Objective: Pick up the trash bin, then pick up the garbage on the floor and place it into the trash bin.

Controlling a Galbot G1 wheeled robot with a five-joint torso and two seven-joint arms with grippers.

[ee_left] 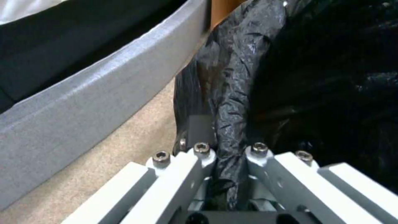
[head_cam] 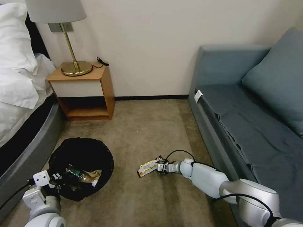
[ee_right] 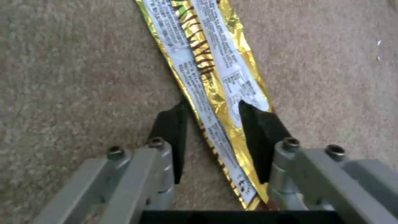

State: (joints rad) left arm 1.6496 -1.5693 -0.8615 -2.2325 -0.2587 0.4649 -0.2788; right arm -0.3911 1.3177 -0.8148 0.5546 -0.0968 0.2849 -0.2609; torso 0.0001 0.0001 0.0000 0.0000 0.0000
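The left end effector (head_cam: 56, 180) is clamping the near-left rim of the trash bin (head_cam: 105, 157), its fingers (ee_left: 202, 148) pinched together on a fold of the crinkled, glossy black liner, with the bin sitting on the left beside the grey bed frame (ee_left: 74, 102). Inside the bin a small green-labelled bottle (head_cam: 73, 171) and a crumpled brown paper bag (head_cam: 93, 175) are already lying. Over on the right, the right end effector (head_cam: 161, 167) is reaching low along the beige carpet (head_cam: 142, 126), its dark pads (ee_right: 259, 130) standing apart on either side of the snack wrapper (head_cam: 147, 166), a long, flat, shiny gold strip with white printed panels, lying well apart from the bin. So this looks like the pick-up of the last loose piece of litter in sight. The next move calls for closing on that thin, slippery foil pressed flat against the carpet pile, then carrying it left over the bin's round mouth.
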